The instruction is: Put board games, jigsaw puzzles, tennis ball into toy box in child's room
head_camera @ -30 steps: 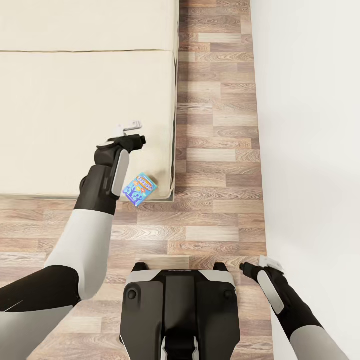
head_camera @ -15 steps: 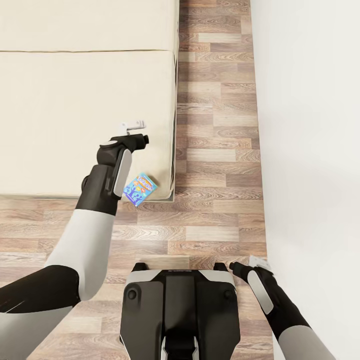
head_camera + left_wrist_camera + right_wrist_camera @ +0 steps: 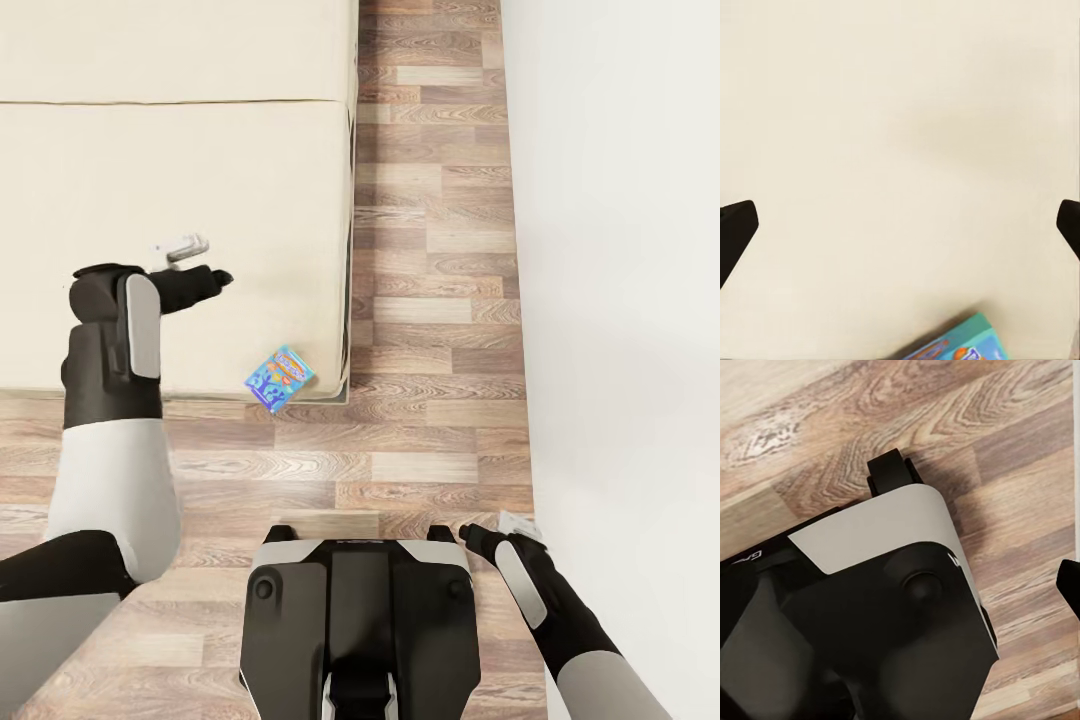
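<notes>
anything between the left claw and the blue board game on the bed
Nothing: in the head view, only bare beige mattress of the bed separates the left claw from the blue board game.

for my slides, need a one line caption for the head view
Left gripper hovers open above the beige bed, blue board game near the mattress corner.

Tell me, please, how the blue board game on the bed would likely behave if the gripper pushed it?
The board game looks like a small flat box, so it should slide stiffly, not roll. It lies at the bed corner, partly past the edge, so a push could tip it onto the floor.
</notes>
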### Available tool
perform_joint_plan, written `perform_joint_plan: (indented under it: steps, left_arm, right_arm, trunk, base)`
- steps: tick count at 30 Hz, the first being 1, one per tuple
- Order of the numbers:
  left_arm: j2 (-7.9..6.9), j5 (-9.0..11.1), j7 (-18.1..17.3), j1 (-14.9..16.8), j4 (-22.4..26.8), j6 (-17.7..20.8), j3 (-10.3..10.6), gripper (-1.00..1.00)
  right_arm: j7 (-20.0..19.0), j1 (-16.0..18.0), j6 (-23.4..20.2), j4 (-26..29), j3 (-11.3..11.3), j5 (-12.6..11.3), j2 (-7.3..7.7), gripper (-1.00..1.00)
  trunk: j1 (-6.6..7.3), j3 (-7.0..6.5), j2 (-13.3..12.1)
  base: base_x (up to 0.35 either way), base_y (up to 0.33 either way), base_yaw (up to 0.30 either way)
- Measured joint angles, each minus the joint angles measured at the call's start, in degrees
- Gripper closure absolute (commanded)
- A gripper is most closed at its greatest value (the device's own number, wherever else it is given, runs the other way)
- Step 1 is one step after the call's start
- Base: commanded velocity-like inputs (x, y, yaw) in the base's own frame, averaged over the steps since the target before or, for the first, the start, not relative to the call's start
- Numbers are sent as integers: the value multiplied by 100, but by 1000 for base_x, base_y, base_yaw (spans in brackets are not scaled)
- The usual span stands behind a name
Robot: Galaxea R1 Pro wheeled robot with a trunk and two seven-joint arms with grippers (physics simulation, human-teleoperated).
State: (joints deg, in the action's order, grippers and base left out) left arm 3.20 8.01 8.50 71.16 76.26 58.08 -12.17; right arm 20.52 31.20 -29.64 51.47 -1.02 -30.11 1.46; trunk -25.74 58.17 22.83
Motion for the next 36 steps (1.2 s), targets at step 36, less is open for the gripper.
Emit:
perform_joint_plan:
  steps: [36]
  left_arm:
    - [-5390, 3217, -3525, -1079, -3115, 159, -193, -100]
  right_arm:
    - [-34, 0, 9, -15, 34, -15, 31, -100]
  trunk:
    - [0, 0, 0]
  base:
    - [0, 0, 0]
